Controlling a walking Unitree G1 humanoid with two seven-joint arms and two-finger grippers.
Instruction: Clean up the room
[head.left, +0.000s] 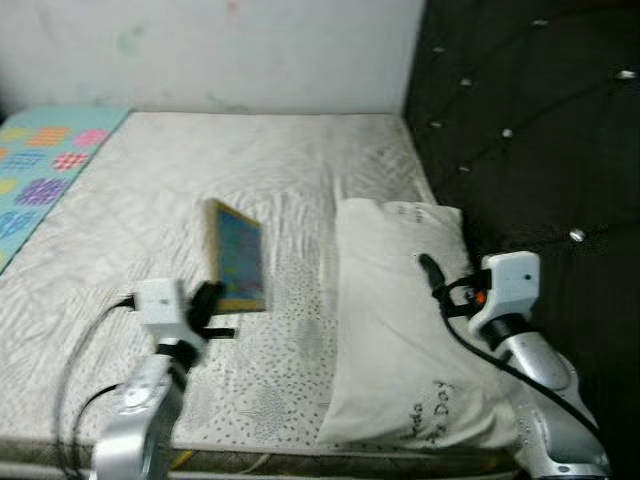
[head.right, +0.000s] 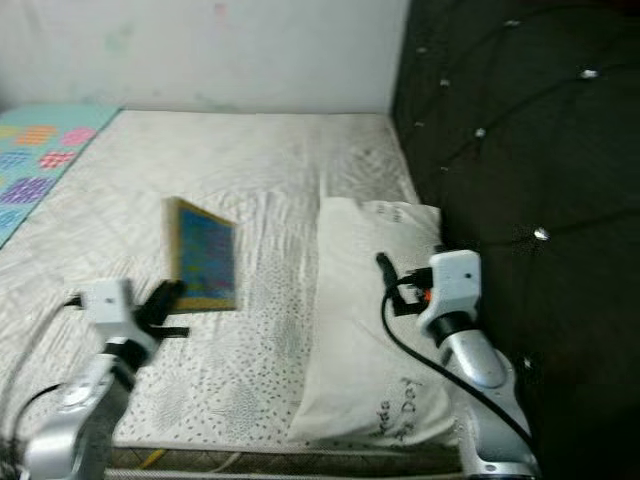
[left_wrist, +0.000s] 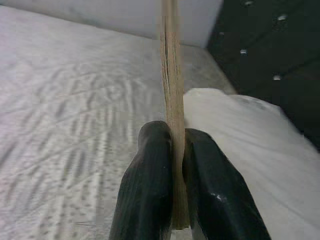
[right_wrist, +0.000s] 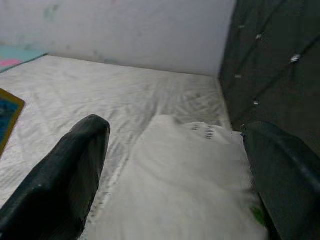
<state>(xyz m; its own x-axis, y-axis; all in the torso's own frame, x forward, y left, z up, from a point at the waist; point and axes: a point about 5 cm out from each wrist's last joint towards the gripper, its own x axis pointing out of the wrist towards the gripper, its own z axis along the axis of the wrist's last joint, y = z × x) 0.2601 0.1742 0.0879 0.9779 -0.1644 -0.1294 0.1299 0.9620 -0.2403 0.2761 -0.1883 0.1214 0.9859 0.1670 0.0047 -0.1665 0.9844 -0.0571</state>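
Book (head.left: 238, 256) clamped on edge between my left gripper's (head.left: 207, 303) fingers above the bed (head.left: 290, 160); my right gripper (right_wrist: 175, 165) spread wide over the pillow (head.left: 395, 320).

**Bed against a pale wall**

A white patterned mattress (head.left: 250, 170) reaches back to a plain pale wall (head.left: 220, 50). Along its right edge rises a dark tufted headboard (head.left: 530, 120) with shiny studs. At the far left corner lies a bright patchwork blanket (head.left: 45, 165). Light is soft.
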